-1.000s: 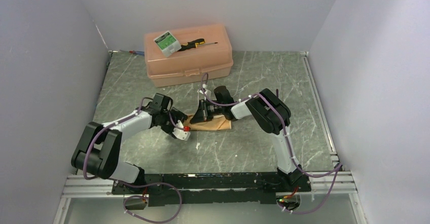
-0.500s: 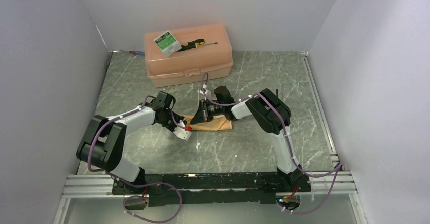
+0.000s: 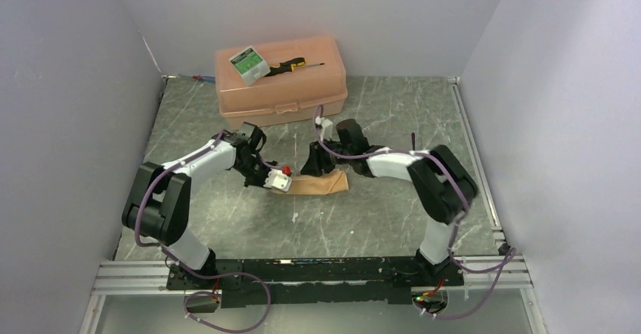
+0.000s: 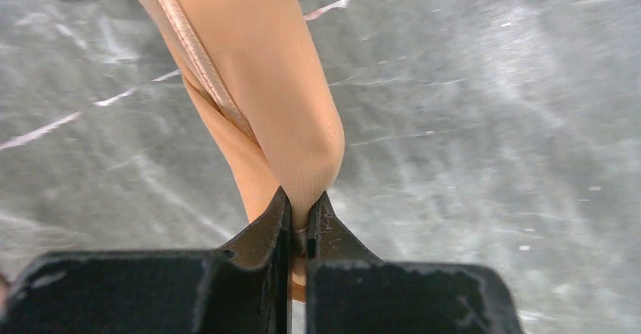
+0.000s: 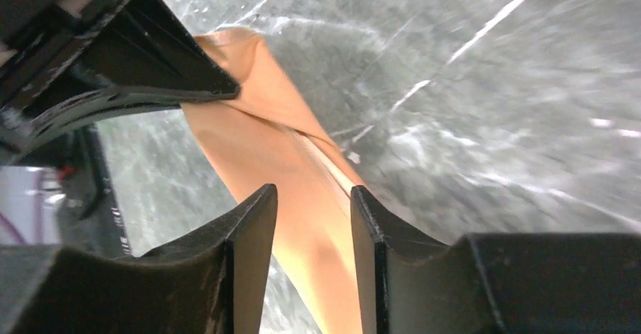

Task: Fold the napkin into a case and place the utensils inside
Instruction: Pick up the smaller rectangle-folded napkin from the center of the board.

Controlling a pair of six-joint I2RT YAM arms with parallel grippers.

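At centre of the grey marbled table [image 3: 363, 228]: soft peach-orange cloth napkin [image 3: 321, 185], folded into a narrow strip, lying lengthwise left to right.
Left gripper [image 4: 301, 224]: fingers pinched tight on a raised fold at the strip's left end.
Right gripper [image 5: 311, 205]: fingers apart, straddling the strip, with cloth showing in the gap.
Far edge: rigid peach plastic box [image 3: 280, 92], with a black-and-yellow-handled screwdriver [image 3: 291, 66] lying on its lid.

left fingers [image 4: 261, 236] shifted inward (pinching napkin [image 4: 280, 85]); right arm [image 3: 423, 171] swung outward.
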